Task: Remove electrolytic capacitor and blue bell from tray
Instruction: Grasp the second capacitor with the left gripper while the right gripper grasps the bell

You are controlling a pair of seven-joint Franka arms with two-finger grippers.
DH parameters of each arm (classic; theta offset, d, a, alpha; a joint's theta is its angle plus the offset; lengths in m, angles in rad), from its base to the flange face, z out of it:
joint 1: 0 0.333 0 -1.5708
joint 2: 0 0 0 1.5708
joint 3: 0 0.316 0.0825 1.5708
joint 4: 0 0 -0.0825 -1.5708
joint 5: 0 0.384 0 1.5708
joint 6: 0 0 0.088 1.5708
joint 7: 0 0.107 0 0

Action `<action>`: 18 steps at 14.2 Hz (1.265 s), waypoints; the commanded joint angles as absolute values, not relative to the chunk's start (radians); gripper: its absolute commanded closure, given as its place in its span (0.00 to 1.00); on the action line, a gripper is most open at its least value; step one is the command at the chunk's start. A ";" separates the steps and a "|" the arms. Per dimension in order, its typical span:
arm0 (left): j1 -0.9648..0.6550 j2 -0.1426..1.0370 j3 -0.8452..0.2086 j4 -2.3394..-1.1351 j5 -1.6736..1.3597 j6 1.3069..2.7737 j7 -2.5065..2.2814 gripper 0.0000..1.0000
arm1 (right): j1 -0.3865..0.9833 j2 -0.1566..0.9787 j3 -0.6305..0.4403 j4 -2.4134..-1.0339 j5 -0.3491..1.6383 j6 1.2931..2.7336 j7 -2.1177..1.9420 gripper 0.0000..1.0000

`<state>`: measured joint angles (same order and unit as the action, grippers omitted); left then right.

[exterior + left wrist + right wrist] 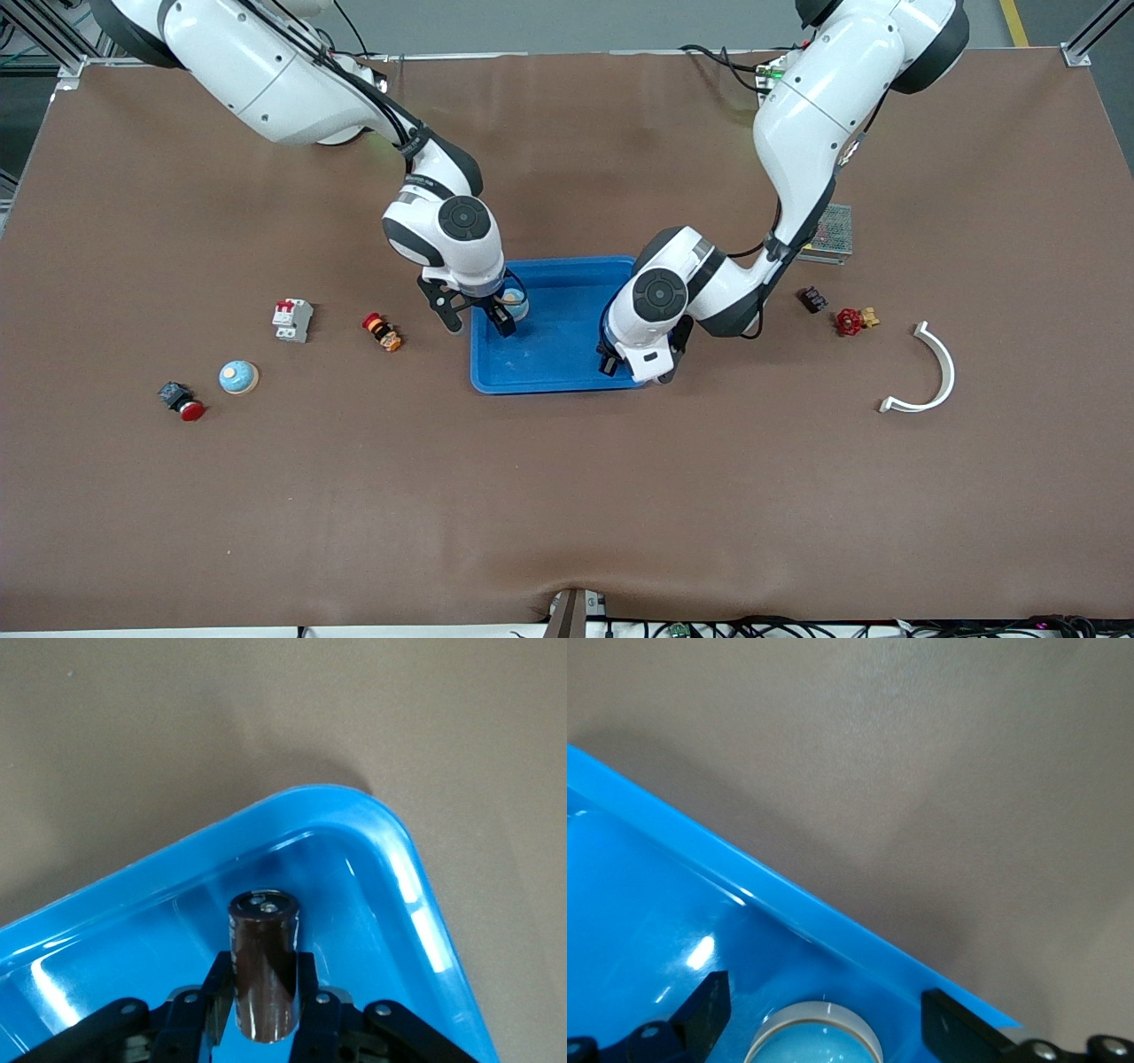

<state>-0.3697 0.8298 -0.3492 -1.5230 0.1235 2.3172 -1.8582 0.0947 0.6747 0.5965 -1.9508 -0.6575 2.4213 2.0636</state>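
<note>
— Looking into the blue tray (567,265), what do we have?

— We see the bell (515,307) sitting in it at about ten o'clock, close to the rim. The right gripper (478,317) hangs over it, released, its fingers (709,1010) spread wide on either side.

— And the capacitor (263,966)?

— We find it upright at about five o'clock, inside the tray's rounded corner. The left gripper (633,368) is clamped on it, fingers (215,992) pressing both sides.

— Room to move?

— We have bare table (567,496) from the tray's six o'clock edge toward the camera.
</note>
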 commanded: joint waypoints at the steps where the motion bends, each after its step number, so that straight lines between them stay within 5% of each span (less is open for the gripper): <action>1: -0.383 0.838 -0.339 -1.500 0.130 2.321 -1.864 0.89 | 0.115 0.687 0.595 -1.914 -0.683 2.419 2.108 0.00; 3: -0.383 0.828 -0.339 -1.500 0.132 2.313 -1.861 1.00 | 0.118 0.687 0.595 -1.899 -0.678 2.413 2.109 0.00; 18: -0.273 0.608 -0.345 -1.529 0.141 1.961 -1.610 1.00 | 0.170 0.710 0.597 -1.867 -0.618 2.413 2.111 0.00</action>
